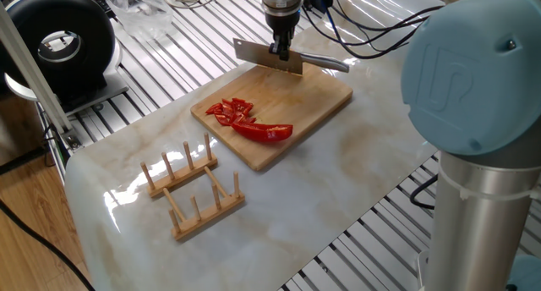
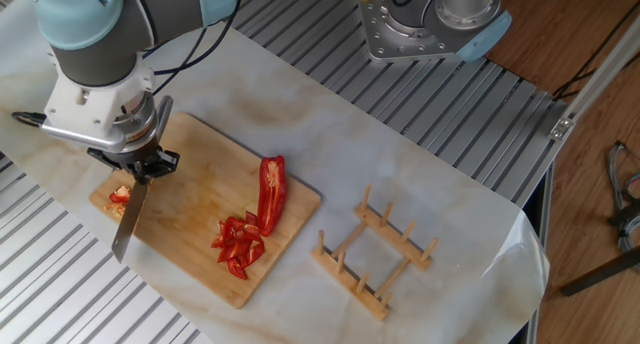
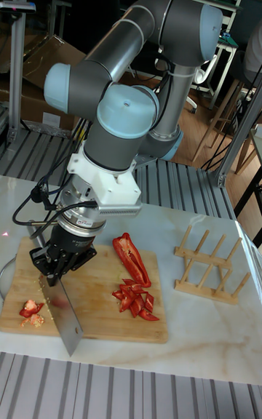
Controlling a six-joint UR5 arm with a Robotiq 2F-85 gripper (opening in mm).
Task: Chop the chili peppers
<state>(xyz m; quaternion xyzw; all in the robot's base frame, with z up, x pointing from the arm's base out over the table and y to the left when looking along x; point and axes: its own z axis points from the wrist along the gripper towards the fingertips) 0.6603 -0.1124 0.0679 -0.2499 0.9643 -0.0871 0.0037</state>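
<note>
On a wooden cutting board (image 1: 325, 92) (image 2: 190, 214) (image 3: 98, 302) lie the chili peppers: a long glossy red half (image 1: 264, 131) (image 2: 271, 189) (image 3: 133, 257) and a pile of cut red slices (image 1: 232, 111) (image 2: 239, 243) (image 3: 135, 300). A few small red bits (image 2: 121, 195) (image 3: 30, 309) sit at the board's other end. My gripper (image 1: 280, 47) (image 2: 140, 169) (image 3: 54, 265) is shut on a knife (image 1: 267, 57) (image 2: 124, 228) (image 3: 66, 318), held over that end, away from the long half. The blade points down.
Beside the board a wooden peg rack (image 1: 193, 187) (image 2: 372, 251) (image 3: 209, 262) rests on the marble tabletop (image 1: 338, 181). A black round device (image 1: 57, 41) stands at the table's far corner. Cables (image 1: 372, 29) run behind the board.
</note>
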